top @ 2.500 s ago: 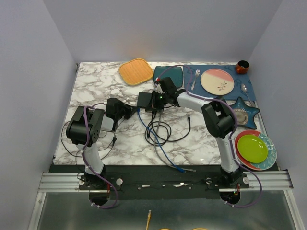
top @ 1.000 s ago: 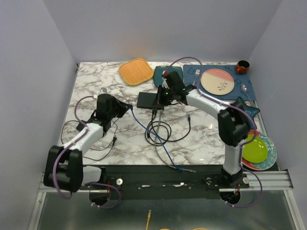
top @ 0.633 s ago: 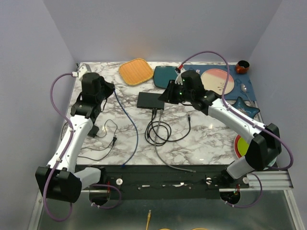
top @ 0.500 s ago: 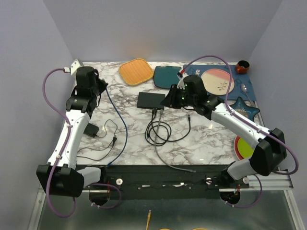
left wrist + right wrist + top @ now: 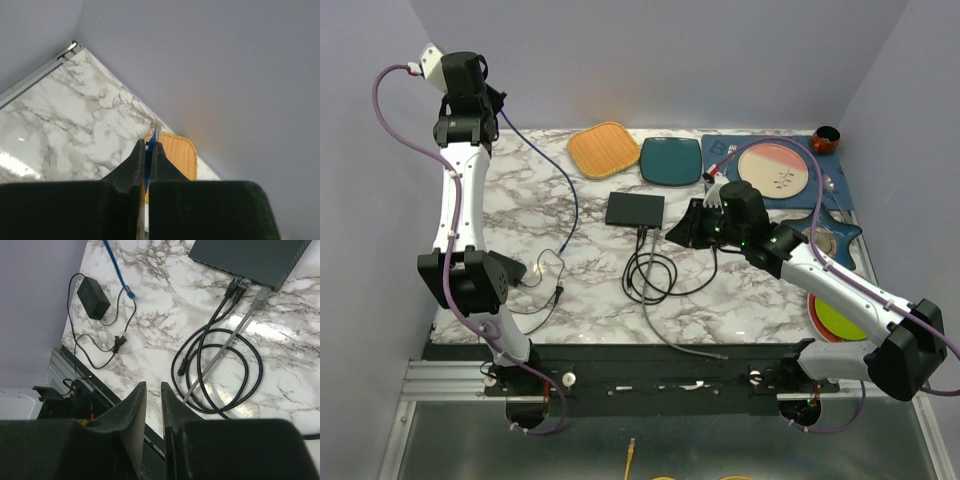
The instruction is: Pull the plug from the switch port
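Left gripper (image 5: 147, 145) is pinched tight on the blue cable's plug (image 5: 154, 131), held high over the 10 o'clock corner of the table (image 5: 520, 195), well apart from the switch (image 5: 635, 209). That black box lies near mid-table, with black and grey cables (image 5: 234, 290) in its 6 o'clock edge. Right gripper (image 5: 150, 390), jaws narrowly parted and empty, hovers at its 4 o'clock.

A white marble table (image 5: 520, 190) veined in grey carries a matte-black switch (image 5: 635, 209) at centre frame, with coiled black cables (image 5: 650, 275) and a grey cable (image 5: 227, 337) below it. A blue cable (image 5: 118, 271) arcs at upper left. Along the top edge are an orange woven mat (image 5: 603, 149), a teal square plate (image 5: 671, 160) and a navy placemat (image 5: 820, 160) under a pink-and-cream plate (image 5: 780, 172). A lime-green plate (image 5: 840, 322) sits at lower right.
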